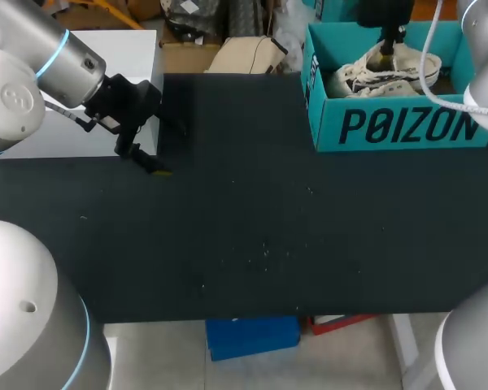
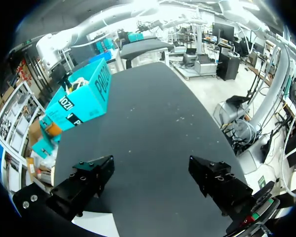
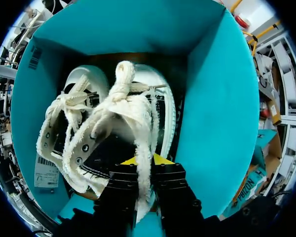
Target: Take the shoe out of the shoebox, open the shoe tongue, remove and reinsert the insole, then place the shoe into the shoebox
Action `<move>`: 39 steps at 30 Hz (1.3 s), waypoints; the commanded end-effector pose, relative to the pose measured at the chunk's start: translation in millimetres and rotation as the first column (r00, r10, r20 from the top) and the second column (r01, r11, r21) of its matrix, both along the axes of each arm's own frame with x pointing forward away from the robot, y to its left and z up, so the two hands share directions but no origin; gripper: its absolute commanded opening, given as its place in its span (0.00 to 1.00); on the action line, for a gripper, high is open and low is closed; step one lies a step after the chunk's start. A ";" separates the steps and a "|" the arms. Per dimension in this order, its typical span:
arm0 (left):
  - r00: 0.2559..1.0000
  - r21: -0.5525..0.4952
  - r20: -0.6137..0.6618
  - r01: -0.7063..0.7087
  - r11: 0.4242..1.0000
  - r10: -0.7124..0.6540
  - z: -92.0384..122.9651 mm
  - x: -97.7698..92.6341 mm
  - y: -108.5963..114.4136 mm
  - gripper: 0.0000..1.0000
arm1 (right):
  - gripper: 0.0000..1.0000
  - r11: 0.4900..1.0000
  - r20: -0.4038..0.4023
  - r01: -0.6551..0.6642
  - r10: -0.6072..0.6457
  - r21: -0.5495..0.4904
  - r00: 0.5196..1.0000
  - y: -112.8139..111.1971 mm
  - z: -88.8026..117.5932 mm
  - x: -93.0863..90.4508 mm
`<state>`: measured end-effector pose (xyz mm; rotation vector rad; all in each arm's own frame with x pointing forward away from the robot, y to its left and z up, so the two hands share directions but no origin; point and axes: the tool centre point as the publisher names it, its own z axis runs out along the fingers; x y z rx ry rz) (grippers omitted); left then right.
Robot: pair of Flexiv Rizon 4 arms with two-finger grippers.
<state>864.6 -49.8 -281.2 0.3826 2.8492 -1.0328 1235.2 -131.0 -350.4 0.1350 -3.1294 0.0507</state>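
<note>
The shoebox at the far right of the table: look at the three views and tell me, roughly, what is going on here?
The right gripper is down inside the teal shoebox, shut on a frayed white fabric edge of the white lace-up shoe. The shoe is being put back into the box. The left gripper hangs open and empty over the far left part of the black table, well away from the box.

shoe half hidden behind shoebox wall, right tool tips mostly covered, perhaps by fabric
</note>
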 end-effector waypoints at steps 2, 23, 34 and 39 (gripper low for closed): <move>1.000 0.002 0.003 -0.002 1.000 0.002 -0.9 -0.7 -0.4 1.00 | 0.49 0.999 -0.257 0.018 -0.026 -0.036 0.966 1.4 -0.3 20.8; 1.000 0.002 0.003 -0.002 1.000 0.002 -0.9 -0.7 -0.4 1.00 | 0.38 0.996 -0.038 0.076 -0.078 -0.044 0.996 2.7 108.7 -45.4; 1.000 0.002 0.003 -0.002 1.000 0.002 -0.9 -0.7 -0.4 1.00 | 0.41 0.993 0.171 0.107 -0.098 -0.045 0.980 22.8 124.4 -99.6; 1.000 0.002 0.003 -0.002 1.000 0.002 -0.9 -0.7 -0.4 1.00 | 0.40 0.993 0.263 0.116 -0.102 -0.037 0.959 31.2 124.1 -127.1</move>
